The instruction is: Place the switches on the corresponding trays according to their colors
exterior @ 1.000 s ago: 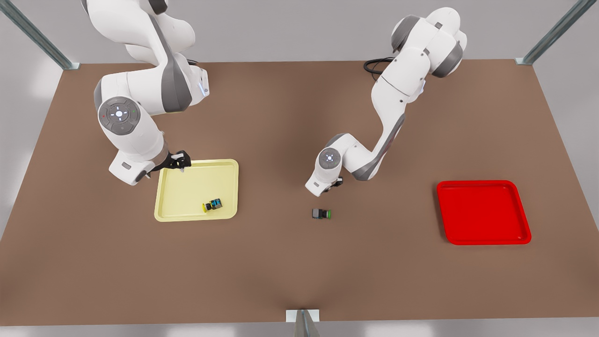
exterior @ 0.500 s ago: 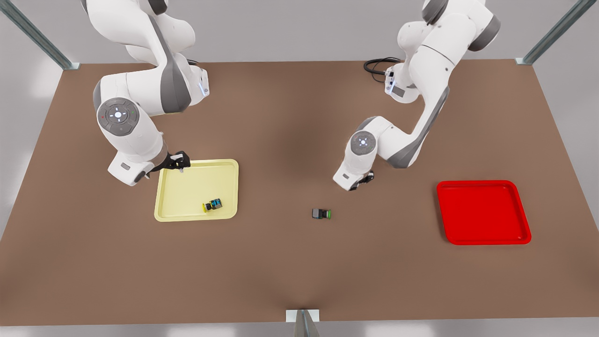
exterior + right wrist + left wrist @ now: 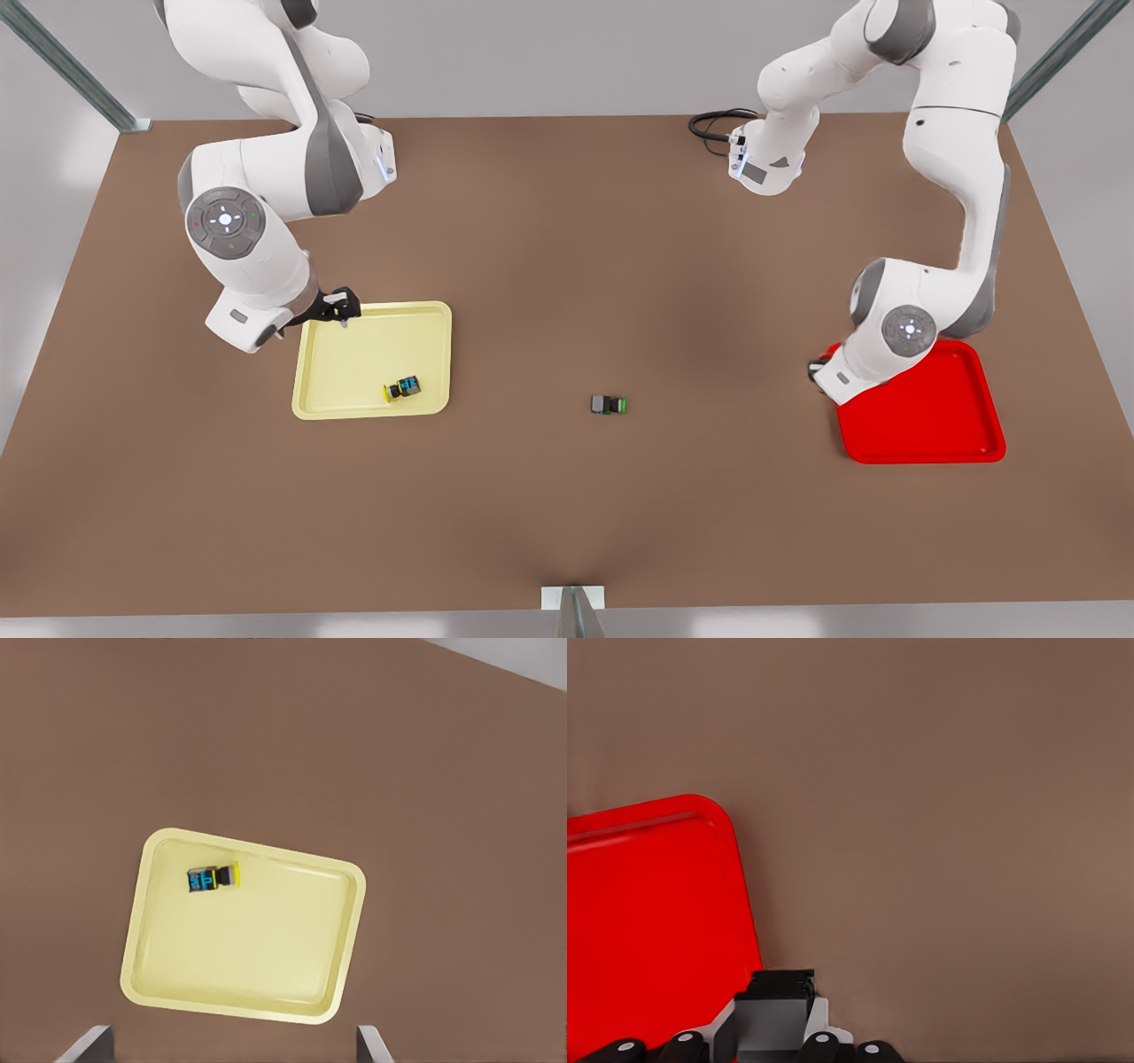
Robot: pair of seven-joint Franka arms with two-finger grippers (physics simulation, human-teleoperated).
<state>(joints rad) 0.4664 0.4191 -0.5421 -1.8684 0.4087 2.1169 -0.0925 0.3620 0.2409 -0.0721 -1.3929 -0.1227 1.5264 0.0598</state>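
Brown tabletop (image 3: 549,496) with metal frame posts at the corners and a black cable coil (image 3: 713,124) at the far edge.

Red tray (image 3: 939,425) on the front view's right, far left corner hidden under the left arm's wrist. Yellow tray (image 3: 354,363) on the front view's left, far left corner hidden under the right gripper.

Left gripper (image 3: 772,1028) over the red tray's edge, clamped on a dark blocky switch body (image 3: 778,985); cap colour hidden. Right gripper (image 3: 341,306) above the yellow tray's far corner, fingers (image 3: 89,1047) spread wide, holding nothing.

Yellow switch (image 3: 403,387) lies on its side inside the yellow tray. Green switch (image 3: 609,405) lies on bare table between the trays, well apart from both.
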